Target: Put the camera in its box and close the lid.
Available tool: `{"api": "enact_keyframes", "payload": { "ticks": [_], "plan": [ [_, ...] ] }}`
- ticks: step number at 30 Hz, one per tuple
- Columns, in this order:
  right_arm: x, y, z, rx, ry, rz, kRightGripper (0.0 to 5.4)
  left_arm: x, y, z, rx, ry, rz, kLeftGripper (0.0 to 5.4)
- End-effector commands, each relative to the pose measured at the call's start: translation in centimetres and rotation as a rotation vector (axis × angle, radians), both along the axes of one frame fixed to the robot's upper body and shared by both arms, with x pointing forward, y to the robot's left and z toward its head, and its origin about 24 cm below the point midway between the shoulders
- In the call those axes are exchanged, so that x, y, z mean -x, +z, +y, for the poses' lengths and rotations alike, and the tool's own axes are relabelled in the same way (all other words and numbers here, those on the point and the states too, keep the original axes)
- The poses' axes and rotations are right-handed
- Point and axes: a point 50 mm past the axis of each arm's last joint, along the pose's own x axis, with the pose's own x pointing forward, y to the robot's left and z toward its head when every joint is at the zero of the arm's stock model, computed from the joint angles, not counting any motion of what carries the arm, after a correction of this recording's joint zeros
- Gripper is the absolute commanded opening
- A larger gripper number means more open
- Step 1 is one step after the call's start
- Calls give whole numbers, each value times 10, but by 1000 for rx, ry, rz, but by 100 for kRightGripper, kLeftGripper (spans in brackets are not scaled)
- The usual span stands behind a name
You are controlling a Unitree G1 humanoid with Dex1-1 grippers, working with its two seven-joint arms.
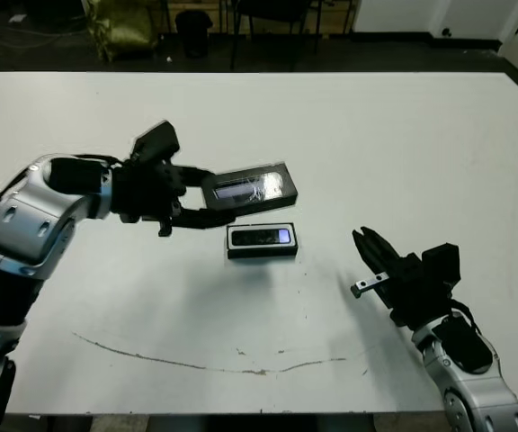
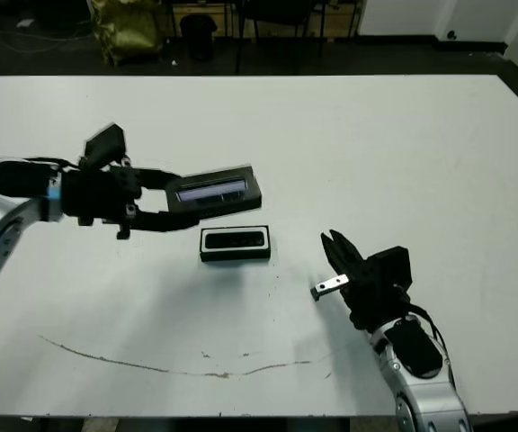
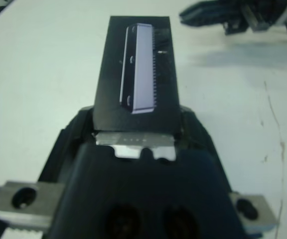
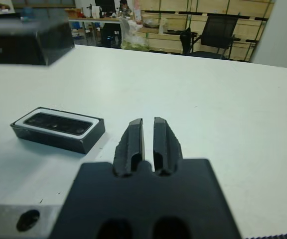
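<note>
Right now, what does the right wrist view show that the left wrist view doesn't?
Only the right wrist view shows the box on the table with the camera lying inside its white lining, plus the right pincer's own fingers close together and empty.

Only the left wrist view shows the lid's pale strip and the left pincer clamped on one end.

Both show the lid held in the air and the white table.

The right gripper point(image 4: 148, 142) has its two fingers nearly together, empty. The box point(image 4: 59, 129) rests on the white table point(image 4: 223, 99) near the fingertips, with the camera point(image 4: 56, 123) seated inside it.
</note>
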Motion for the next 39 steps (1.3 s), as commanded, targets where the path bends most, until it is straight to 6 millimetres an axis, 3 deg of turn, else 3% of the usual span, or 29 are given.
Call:
{"api": "enact_keyframes", "payload": {
  "ticks": [1,21,39],
  "plan": [
    [0,-5,-6,11,-24,38,0,-5,-4,-3,-39,-28,9,242],
    [-4,-12,-8,35,-4,70,0,-34,-14,-24,-116,-117,37,242],
    [-13,-12,-3,45,91,79,0,-35,-29,-24,-168,-134,130,242]
  ]
}}
